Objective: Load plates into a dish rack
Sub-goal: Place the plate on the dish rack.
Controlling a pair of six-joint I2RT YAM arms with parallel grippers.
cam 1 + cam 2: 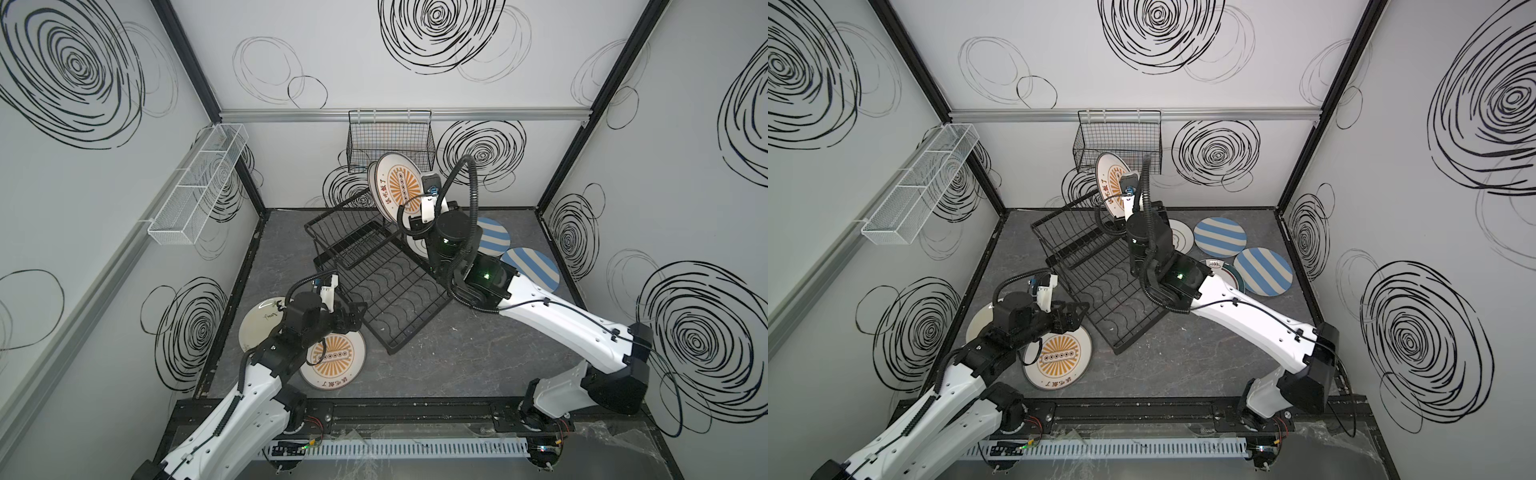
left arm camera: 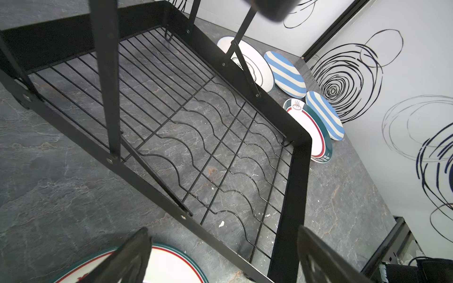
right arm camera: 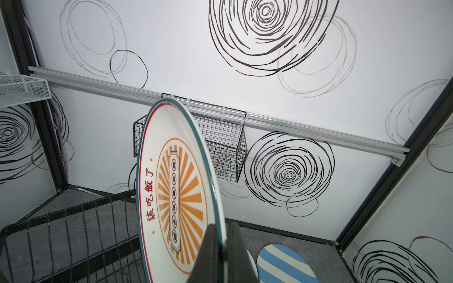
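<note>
Sunburst plate (image 3: 176, 196) rim in right jaws; plate seen in wrist and top views.

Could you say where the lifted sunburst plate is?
The right gripper holds the plate on edge, far centre in both top views, by the dish rack's far end.

The dish rack (image 1: 419, 327) has open wavy slots (image 1: 395, 299); its upper basket (image 1: 357, 239) overhangs the back.

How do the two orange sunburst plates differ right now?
The held sunburst plate stands nearly on edge in the air by the dish rack, pinched at its rim by the right gripper. The table sunburst plate lies flat on the table, ungripped, partly under the left arm. Both show the same orange rays and red characters.
</note>
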